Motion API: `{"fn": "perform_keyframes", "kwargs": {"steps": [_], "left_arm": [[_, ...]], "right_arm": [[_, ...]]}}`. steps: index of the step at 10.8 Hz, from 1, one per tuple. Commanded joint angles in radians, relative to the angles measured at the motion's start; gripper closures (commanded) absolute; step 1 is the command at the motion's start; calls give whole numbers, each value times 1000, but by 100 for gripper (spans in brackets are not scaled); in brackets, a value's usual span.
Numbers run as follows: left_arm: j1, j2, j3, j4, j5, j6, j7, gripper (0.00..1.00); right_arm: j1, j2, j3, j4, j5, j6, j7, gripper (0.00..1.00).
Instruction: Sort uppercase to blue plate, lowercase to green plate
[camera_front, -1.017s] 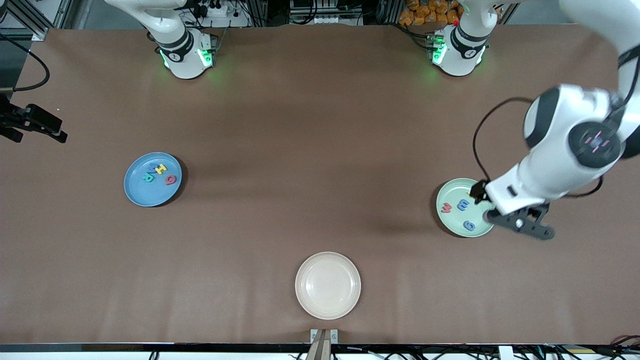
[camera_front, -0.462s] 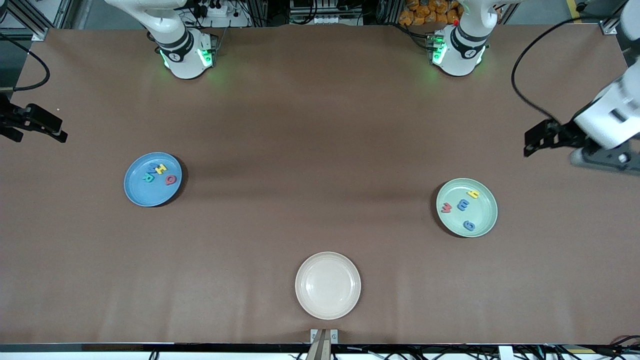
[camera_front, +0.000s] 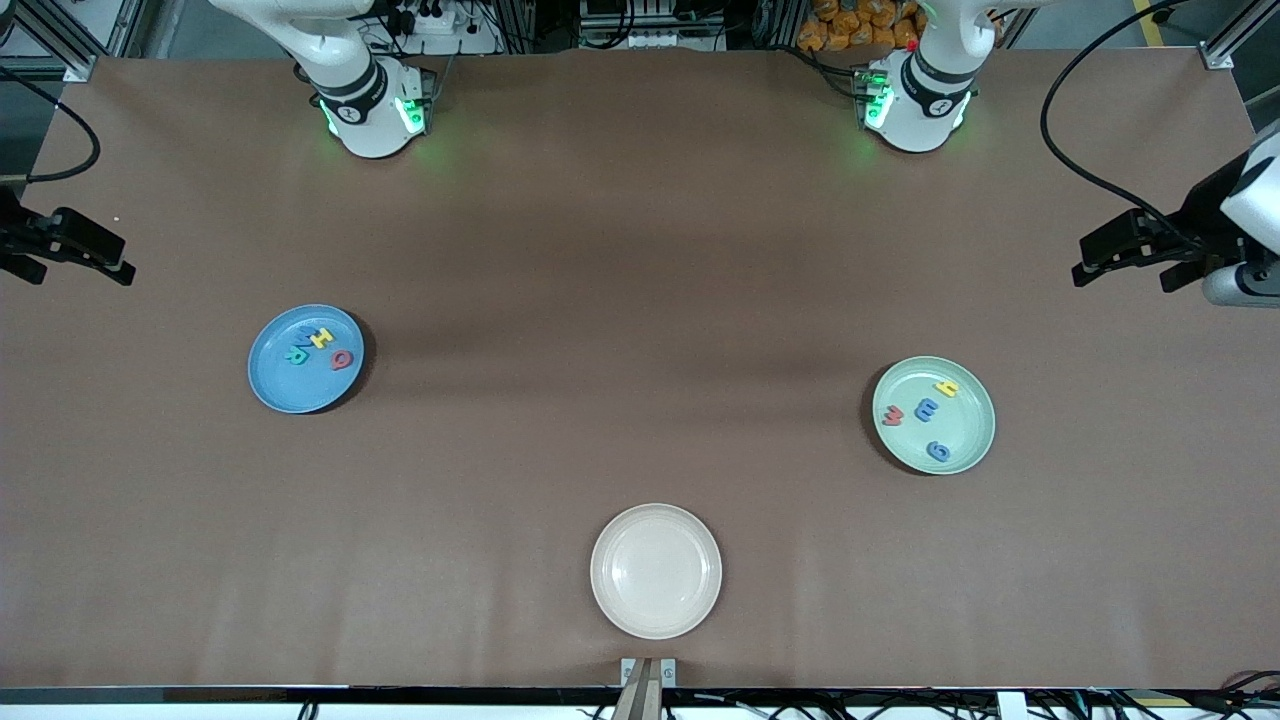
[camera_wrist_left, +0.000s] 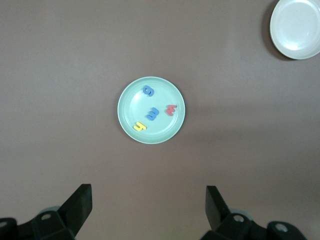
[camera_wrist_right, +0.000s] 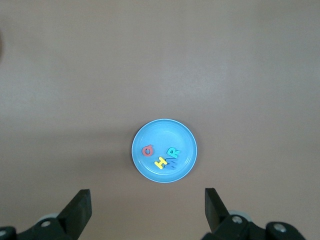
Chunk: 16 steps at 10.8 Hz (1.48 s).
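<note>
The blue plate (camera_front: 305, 385) lies toward the right arm's end with the uppercase on it: yellow H (camera_front: 320, 337), blue Z (camera_front: 305, 340), green R (camera_front: 297, 354) and red Q (camera_front: 342, 359). The green plate (camera_front: 960, 425) lies toward the left arm's end and carries the lowercase: yellow y (camera_front: 946, 387), red w (camera_front: 893, 415), blue m (camera_front: 927, 409) and blue g (camera_front: 937, 451). My left gripper (camera_front: 1122, 272) hangs open and empty, high over bare table at its end. My right gripper (camera_front: 80, 270) waits open and empty, high over its own end. Both wrist views look down on the plates, green plate (camera_wrist_left: 165, 92) and blue plate (camera_wrist_right: 165, 132).
An empty cream-pink plate (camera_front: 655, 570) sits near the table's front edge, midway between the two ends, and also shows as the cream-pink plate (camera_wrist_left: 296, 27) in the left wrist view. Brown table surface lies between the plates. Both arm bases stand along the back edge.
My left arm has swung up and away from over the green plate toward the edge at its end of the table, uncovering the yellow y. The right arm has not moved.
</note>
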Motion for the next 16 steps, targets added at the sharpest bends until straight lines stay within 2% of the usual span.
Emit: {"fn": "perform_keyframes", "kwargs": {"steps": [1,3,7,10,13,16], "left_arm": [[-9,-37,-94,-22,141,-26,-12,0],[-8,-39,-113,-20,145,-49,-26,0],[-31,-62,-86,-22,121,-58,-106,0],[-34,-74,-64,-20,92,-58,-114,0],[-37,-82,9,-20,-3,-58,-106,0],[-54,-77,12,-19,1,-58,-98,0]], "right_arm": [[-16,-20,13,-20,5,0,12,0],[-16,-20,13,-20,5,0,12,0],[-16,-20,15,-20,6,0,12,0],[-16,-20,15,-20,6,0,12,0],[-15,-18,15,-20,6,0,10,0],[-15,-18,15,-20,6,2,10,0]]}}
